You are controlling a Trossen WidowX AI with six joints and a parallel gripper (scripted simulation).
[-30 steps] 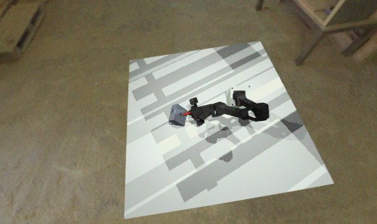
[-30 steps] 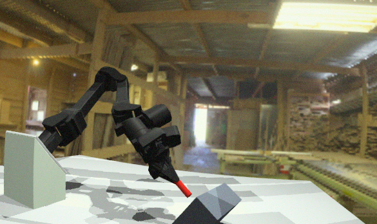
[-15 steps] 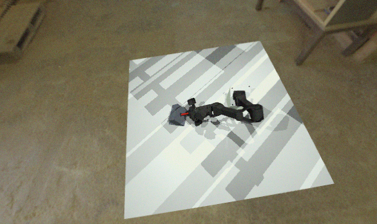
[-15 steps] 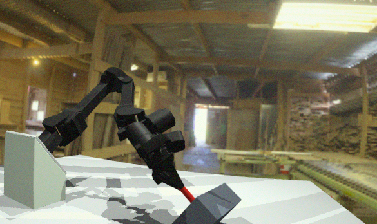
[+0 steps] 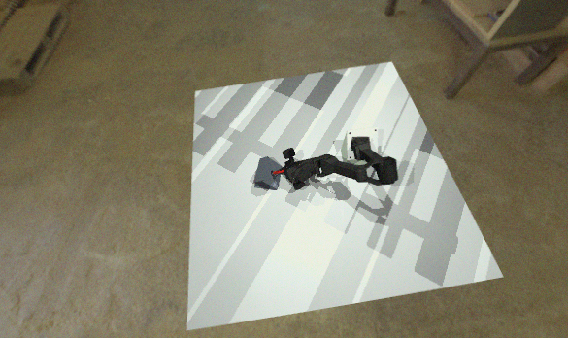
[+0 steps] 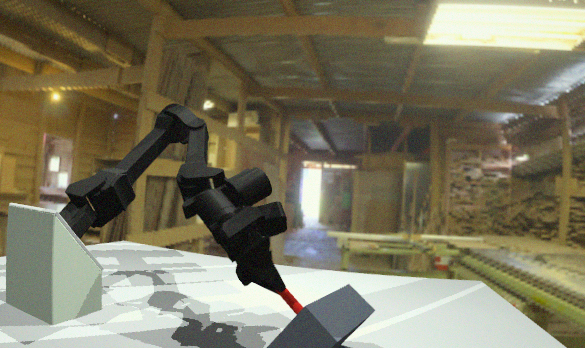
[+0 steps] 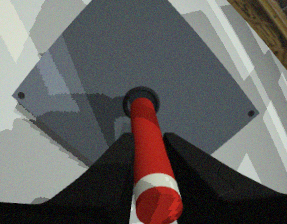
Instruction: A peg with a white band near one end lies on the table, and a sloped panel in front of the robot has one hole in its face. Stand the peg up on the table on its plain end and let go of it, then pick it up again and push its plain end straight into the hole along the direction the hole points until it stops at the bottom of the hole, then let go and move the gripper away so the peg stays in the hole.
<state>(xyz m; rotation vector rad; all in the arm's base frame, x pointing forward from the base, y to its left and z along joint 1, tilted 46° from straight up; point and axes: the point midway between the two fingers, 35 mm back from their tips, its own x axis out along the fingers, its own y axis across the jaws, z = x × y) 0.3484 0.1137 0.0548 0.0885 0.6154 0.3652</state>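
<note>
The red peg [image 5: 278, 172] [image 6: 291, 301] [image 7: 150, 145] is tilted, its white band near the end closest to the wrist camera. My gripper [image 6: 283, 290] [image 7: 147, 142] is shut on the peg. The peg's plain end is at the hole [image 7: 141, 92] in the sloped panel [image 5: 267, 174] [image 6: 328, 315] [image 7: 194, 65]. In the wrist view the end covers the lower part of the hole, and the dark rim shows above it and at its sides. How deep the end sits is hard to tell.
The pale green-white block [image 6: 33, 265] stands beside the arm's base in the exterior view. The panel has small dark dots at two corners in the wrist view. The table [image 5: 294, 253] carries striped shadows.
</note>
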